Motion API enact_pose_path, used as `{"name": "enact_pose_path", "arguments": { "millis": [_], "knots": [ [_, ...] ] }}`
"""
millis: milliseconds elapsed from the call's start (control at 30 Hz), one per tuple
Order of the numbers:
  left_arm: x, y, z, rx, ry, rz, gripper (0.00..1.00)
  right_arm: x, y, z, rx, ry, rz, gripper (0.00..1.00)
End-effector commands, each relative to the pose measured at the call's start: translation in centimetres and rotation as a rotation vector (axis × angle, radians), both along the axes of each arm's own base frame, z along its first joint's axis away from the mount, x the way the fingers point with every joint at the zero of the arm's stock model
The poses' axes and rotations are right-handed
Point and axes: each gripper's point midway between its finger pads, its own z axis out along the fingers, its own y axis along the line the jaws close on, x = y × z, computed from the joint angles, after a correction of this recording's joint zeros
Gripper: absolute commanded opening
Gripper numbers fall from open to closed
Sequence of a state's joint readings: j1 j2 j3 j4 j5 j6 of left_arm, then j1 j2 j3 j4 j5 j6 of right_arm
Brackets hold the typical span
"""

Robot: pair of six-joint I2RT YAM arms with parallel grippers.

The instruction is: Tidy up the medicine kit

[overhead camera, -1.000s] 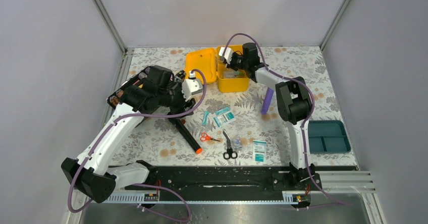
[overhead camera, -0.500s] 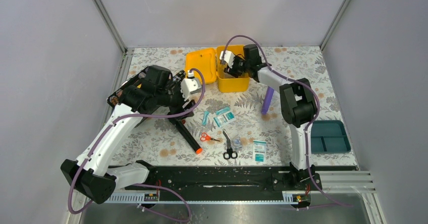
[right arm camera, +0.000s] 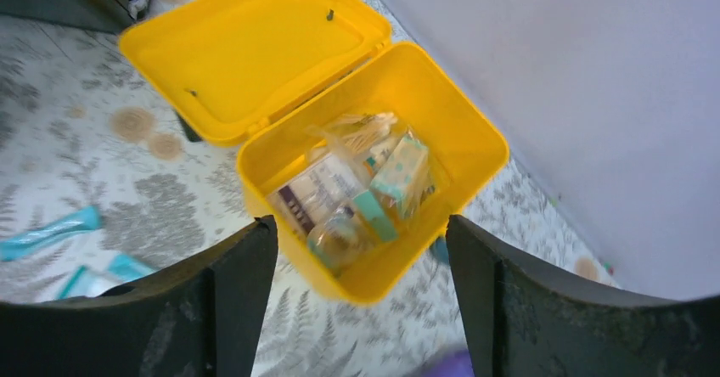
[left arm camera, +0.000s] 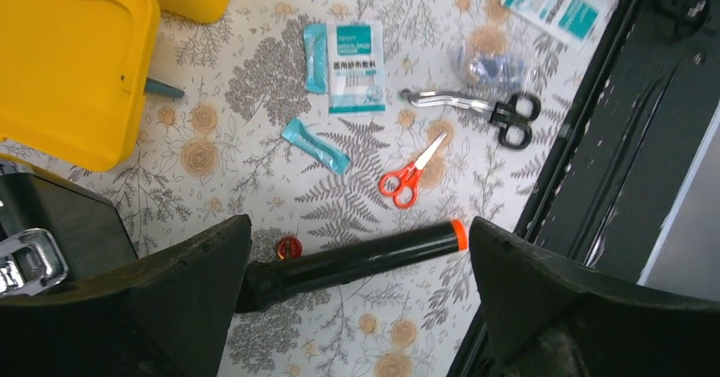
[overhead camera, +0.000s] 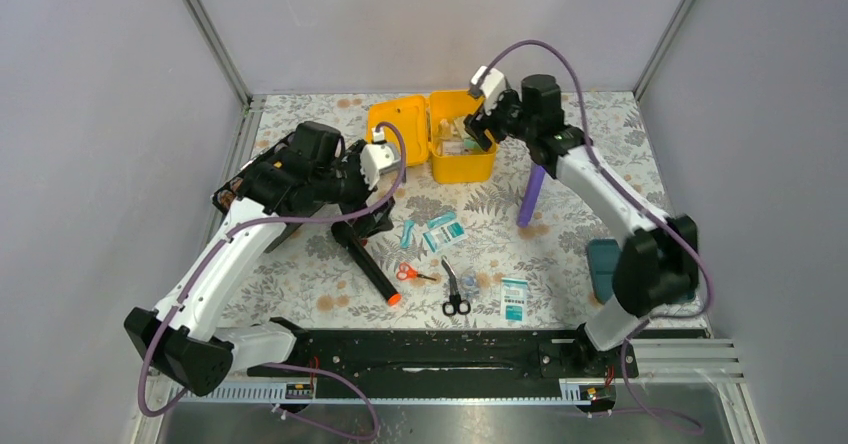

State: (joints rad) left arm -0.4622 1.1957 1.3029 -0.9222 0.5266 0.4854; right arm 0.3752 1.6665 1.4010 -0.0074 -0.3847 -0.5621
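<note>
The medicine kit (overhead camera: 462, 154) is a yellow box standing open at the back, its lid (overhead camera: 398, 129) folded out to the left. In the right wrist view the kit (right arm camera: 441, 139) holds several packets and small bottles. My right gripper (right arm camera: 361, 222) hangs open above its near wall and holds nothing; the overhead view shows this gripper (overhead camera: 480, 129) over the box. My left gripper (left arm camera: 358, 224) is open above a black flashlight (left arm camera: 365, 258) with an orange tip. The flashlight lies on the table, its thick end hidden behind one finger.
On the table lie orange scissors (overhead camera: 410, 273), black-handled forceps (overhead camera: 452, 289), teal packets (overhead camera: 443, 232), a white and teal packet (overhead camera: 514, 298) and a small clear bag (overhead camera: 470, 282). A purple tube (overhead camera: 530, 194) lies right of the kit. The right arm partly hides a teal tray (overhead camera: 603, 269).
The right gripper opened and rose out of the kit, and its elbow swung right over the teal tray. The left gripper opened wide and pulled back slightly; the flashlight stayed on the table.
</note>
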Motion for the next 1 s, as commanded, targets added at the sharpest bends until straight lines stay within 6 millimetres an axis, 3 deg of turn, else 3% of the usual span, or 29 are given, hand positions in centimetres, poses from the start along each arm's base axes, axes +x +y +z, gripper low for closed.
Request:
{"name": "enact_pose_path", "arguments": {
  "millis": [0,200,300,367,433,500,567,633,733,833,967],
  "knots": [
    [1.8,-1.0,3.4,-0.107,0.046,0.160,0.99,-5.5,-4.7,2.6,0.105,0.153,-0.240,0.80],
    [2.4,-2.2,4.1,-0.115,0.049,0.084,0.99,-11.6,-13.2,-1.9,0.109,0.359,-0.573,0.79],
    [2.8,-3.0,3.4,-0.126,0.086,0.080,0.99,-14.3,-18.8,-5.4,0.120,0.457,-0.856,0.80],
    [2.4,-3.5,2.5,-0.124,0.122,0.061,0.99,-16.7,-21.9,-7.6,0.118,0.530,-1.030,0.87],
    [2.5,-3.7,1.6,-0.114,0.139,0.080,0.99,-19.6,-24.2,-9.8,0.113,0.620,-1.143,0.95],
    [2.7,-3.7,1.1,-0.097,0.135,0.093,0.99,-21.4,-25.6,-11.0,0.139,0.675,-1.207,0.96],
    [2.9,-3.8,0.8,-0.087,0.146,0.107,0.99,-21.8,-24.3,-10.7,0.204,0.726,-1.131,0.93],
    [2.8,-4.0,0.3,-0.081,0.166,0.114,0.99,-22.1,-20.8,-9.9,0.210,0.767,-0.859,0.85],
    [3.0,-4.2,0.1,-0.082,0.188,0.138,0.99,-22.8,-16.9,-9.5,0.264,0.834,-0.597,0.75],
    [3.8,-4.0,-0.3,-0.089,0.191,0.219,0.99,-22.8,-14.2,-10.2,0.232,0.876,-0.480,0.72],
    [3.8,-2.4,-2.6,-0.053,0.284,0.415,0.99,-22.5,-10.8,-11.8,0.194,0.902,-0.385,0.66]
  ]
}}
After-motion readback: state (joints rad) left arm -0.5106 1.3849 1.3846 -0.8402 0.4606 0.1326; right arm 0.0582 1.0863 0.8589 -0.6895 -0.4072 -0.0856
